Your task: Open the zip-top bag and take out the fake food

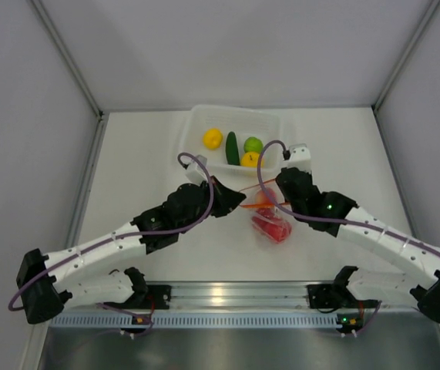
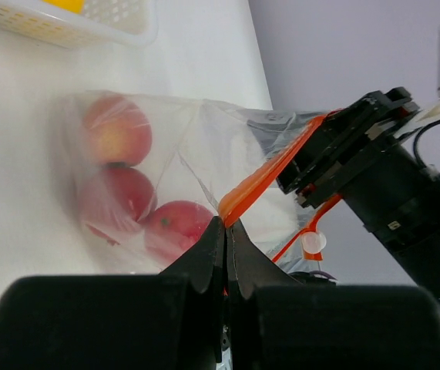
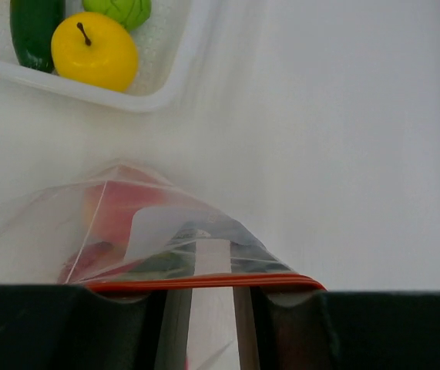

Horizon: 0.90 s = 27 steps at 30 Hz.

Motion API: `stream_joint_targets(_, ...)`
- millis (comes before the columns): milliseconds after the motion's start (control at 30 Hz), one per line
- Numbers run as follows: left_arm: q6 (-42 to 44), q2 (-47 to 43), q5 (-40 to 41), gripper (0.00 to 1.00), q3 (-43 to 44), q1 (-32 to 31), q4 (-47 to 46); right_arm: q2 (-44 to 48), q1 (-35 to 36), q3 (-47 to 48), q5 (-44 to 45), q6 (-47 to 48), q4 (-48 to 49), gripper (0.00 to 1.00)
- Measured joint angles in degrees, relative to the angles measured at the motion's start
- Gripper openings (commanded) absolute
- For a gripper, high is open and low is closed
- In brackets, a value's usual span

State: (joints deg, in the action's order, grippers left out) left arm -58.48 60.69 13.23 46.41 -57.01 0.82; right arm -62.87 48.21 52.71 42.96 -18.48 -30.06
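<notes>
The orange-red zip strip (image 2: pixel 270 173) is pinched between the pressed-together fingers of the left gripper (image 2: pixel 226 231). The strip is also laid across the right gripper (image 3: pixel 204 308), but whether its jaws are clamped cannot be told. The zip-top bag (image 2: pixel 196 139) is held between the two, just above the table (image 3: pixel 343 154), with the basket (image 1: pixel 270 119) beyond it.

If the lips are pulled apart, the thin strip could slip from the left pinch, since only its edge is caught. If the right hold proves loose, the whole bag would likely be dragged leftward unopened. Too sharp a pull might tear the film or tip the fruit out to roll away.

Counted: two grippers, one bag, and three pieces of fake food (image 2: pixel 119 131) inside it (all red or pink). Farther off is one basket holding four pieces: a yellow fruit (image 3: pixel 95 50), a second yellow one (image 1: pixel 213 138), a light-green one (image 3: pixel 119 9) and a cucumber (image 3: pixel 35 27).
</notes>
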Motion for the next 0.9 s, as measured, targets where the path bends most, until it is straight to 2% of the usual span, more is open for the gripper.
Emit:
stream_joint_targets(133, 0.37, 2.25, -1.64, 0.0, 1.01, 0.0, -0.76, 2.54, -0.46, 2.19, -1.09, 1.55, -2.67, 0.27)
stream_joint_targets(233, 0.57, 4.81, -2.45, 0.0, 1.51, 0.04, -0.68, 4.37, -1.7, 1.88, -8.2, 2.27, -3.41, 0.27)
stream_joint_targets(500, 0.28, 8.5, -3.58, 0.0, 0.83, 0.57, -0.5, 3.19, -1.81, -8.17, -21.42, -0.28, -2.4, 0.34)
stream_joint_targets(667, 0.09, 8.52, -4.39, 0.0, 0.66, 0.57, -0.83, 3.39, -1.6, -12.41, -24.9, -2.43, -1.68, 0.39)
stream_joint_targets(700, 0.09, 8.61, -4.72, 0.0, 0.66, 0.55, -0.92, 3.54, -1.53, -13.14, -25.27, -2.82, -1.2, 0.43)
stream_joint_targets(900, 0.09, 10.62, -5.4, 0.0, 0.66, 0.2, -1.25, 4.9, -1.44, -17.03, -27.08, -5.95, 4.81, 0.45)
